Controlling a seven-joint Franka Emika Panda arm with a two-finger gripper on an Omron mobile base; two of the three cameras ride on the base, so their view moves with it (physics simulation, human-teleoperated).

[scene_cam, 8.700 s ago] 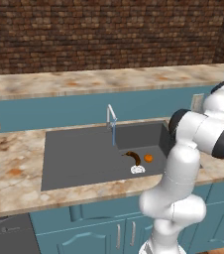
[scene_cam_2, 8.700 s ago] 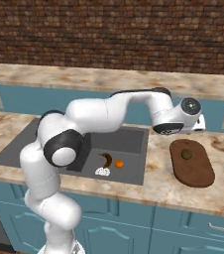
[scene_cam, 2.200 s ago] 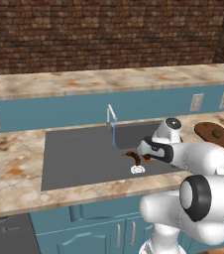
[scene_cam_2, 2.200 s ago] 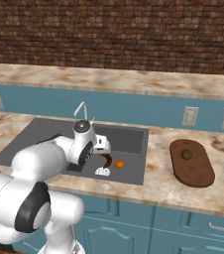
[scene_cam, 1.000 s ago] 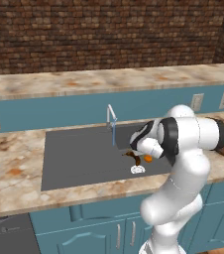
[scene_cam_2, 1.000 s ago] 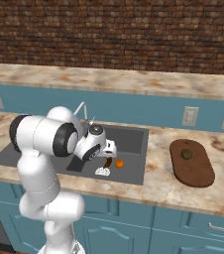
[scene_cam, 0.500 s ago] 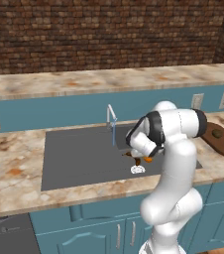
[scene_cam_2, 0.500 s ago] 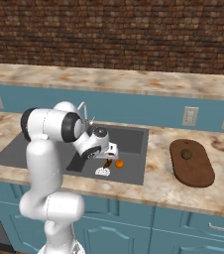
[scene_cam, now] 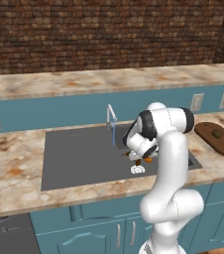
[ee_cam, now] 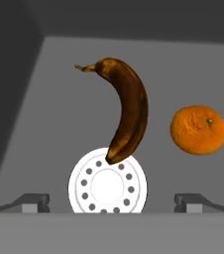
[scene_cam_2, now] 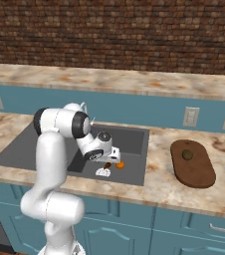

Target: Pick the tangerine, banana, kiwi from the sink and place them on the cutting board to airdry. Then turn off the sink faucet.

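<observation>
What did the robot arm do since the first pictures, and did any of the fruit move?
The white arm swung from over the dark brown cutting board back to the dark grey sink and lowered its open gripper over the curved brown banana. It took hold of nothing. The banana, the bright orange tangerine, the olive-brown kiwi on the board and the silver faucet's blue stream stayed as they were.

In the sink (scene_cam: pixel 79 158), the banana (ee_cam: pixel 126 111) lay with one end over the drain (ee_cam: pixel 107 182), the tangerine (ee_cam: pixel 199 129) just beside it. The kiwi (scene_cam_2: pixel 187 155) sat on the cutting board (scene_cam_2: pixel 196 172), right of the sink.
</observation>
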